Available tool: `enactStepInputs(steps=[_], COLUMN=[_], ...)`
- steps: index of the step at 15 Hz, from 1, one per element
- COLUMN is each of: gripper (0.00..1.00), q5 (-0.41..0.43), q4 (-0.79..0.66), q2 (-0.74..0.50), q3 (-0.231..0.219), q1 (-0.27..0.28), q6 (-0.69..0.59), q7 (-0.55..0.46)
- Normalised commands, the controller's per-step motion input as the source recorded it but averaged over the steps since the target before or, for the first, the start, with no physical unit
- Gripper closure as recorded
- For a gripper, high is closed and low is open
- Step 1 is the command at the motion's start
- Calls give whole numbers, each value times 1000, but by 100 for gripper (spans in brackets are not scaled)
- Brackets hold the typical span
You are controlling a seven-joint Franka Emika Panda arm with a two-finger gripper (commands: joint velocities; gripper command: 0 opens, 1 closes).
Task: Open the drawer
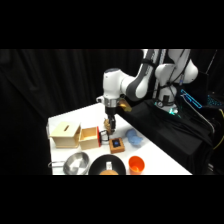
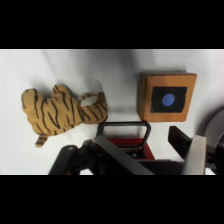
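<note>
The light-wood box stands at the table's left. Its drawer is slid out to the right, tan sides showing. In the wrist view the drawer's reddish front and black loop handle sit just ahead of the linkage. My gripper comes down from above at the drawer's front. Seen from the wrist, the gripper is open: the handle lies between the two fingers and the right finger stands clear of it.
A small brown block with a blue top sits just beyond the handle. A striped tiger toy lies beside it. A blue object sits mid-table; an orange cup, black pan and metal bowl crowd the near edge.
</note>
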Motion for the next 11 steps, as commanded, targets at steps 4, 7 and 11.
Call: enactStepInputs(steps=[4, 7, 11], gripper=[0, 0, 0], q5=[1, 70, 107], q4=[-111, 125, 214], q2=[-726, -329, -63], q3=[182, 115, 81], q1=[-244, -168, -123], q6=[-741, -549, -341], q7=[-267, -257, -279])
